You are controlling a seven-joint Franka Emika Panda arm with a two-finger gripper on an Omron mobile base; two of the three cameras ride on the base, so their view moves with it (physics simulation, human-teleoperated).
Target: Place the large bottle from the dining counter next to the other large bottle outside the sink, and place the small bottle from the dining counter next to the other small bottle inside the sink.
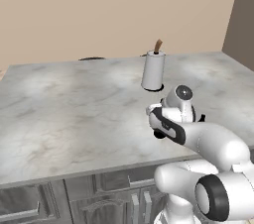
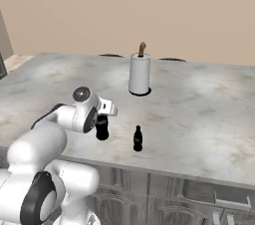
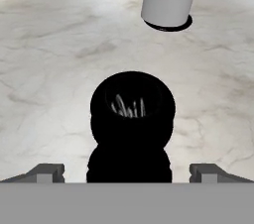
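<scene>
We have the claw (image 3: 129, 172) released, its jaws spread as wide as they go, hanging beside the large bottle (image 3: 131, 124) and pointing towards it at a slant. In the hand view the two fingertips (image 3: 45, 172) flank the bottle at either side, with its dark body between them but nothing touching yet. From the right base view the large bottle (image 2: 102, 127) stands upright on the tabletop (image 2: 199, 114) just in front of the claw, near the front edge. The small bottle (image 2: 138, 139) stands a little way off to one side of the claw, apart from the large one. The paper towel roll (image 2: 139, 73) is well beyond the claw, farther back on the tabletop.

We judge the step in hand to be the forward reach around the large bottle. To do it well, we should keep the bottle centred between the jaws and move forward around it so neither finger clips the shoulder and tips it. We would clench low enough on the body for a firm hold, not up at the narrow neck. Then lift vertically before swinging away, keeping clear of the small bottle nearby.
</scene>
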